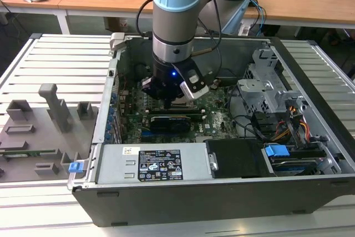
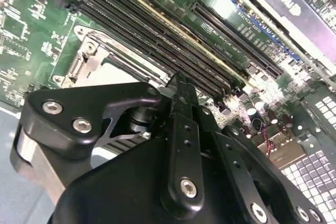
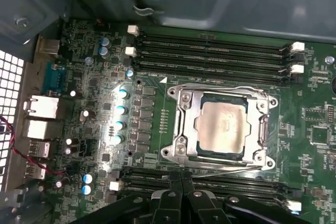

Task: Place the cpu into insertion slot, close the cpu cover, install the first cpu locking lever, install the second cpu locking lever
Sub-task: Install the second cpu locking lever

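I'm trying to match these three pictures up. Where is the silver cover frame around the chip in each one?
Exterior view: hidden under the arm's gripper.
First wrist view: the cpu cover lies closed around the cpu.
Second wrist view: its corner shows beyond the gripper.
Shared landmark: the long black memory slots beside it.

Bore no legible print: white label (image 1: 159, 165) on power supply housing (image 1: 152, 165), its markings too small to read.

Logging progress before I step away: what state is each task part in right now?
cpu: seated in the socket, face up.
cpu cover: closed flat around the cpu.
locking levers: lying down along the socket edges.
pincer: fingers together, holding nothing, beside the socket.
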Robot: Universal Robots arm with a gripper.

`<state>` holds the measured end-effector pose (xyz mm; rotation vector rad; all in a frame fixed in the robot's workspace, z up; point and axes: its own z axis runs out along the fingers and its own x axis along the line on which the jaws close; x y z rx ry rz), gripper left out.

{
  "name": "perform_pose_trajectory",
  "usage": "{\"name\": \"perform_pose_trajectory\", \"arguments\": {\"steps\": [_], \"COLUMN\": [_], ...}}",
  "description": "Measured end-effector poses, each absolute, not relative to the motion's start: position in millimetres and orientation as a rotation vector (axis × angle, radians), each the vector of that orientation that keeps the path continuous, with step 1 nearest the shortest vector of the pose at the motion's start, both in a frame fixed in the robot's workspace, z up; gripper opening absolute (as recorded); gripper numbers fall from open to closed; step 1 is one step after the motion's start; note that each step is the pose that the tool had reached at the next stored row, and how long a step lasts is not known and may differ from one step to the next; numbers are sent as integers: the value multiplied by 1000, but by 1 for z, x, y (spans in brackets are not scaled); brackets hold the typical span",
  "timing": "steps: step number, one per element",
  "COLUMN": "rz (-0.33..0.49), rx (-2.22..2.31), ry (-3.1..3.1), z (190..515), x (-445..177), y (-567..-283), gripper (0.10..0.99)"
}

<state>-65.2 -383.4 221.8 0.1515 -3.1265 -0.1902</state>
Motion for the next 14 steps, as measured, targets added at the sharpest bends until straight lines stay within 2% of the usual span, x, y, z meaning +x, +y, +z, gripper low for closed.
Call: {"name": "perform_pose_trajectory", "arguments": {"steps": [10, 14], "rz": [-262, -324], "rx": [152, 152], "ry": [-3124, -3120], "z": [208, 205], "x": [-69, -69], "y": [-385, -387], "gripper": [106, 106]}}
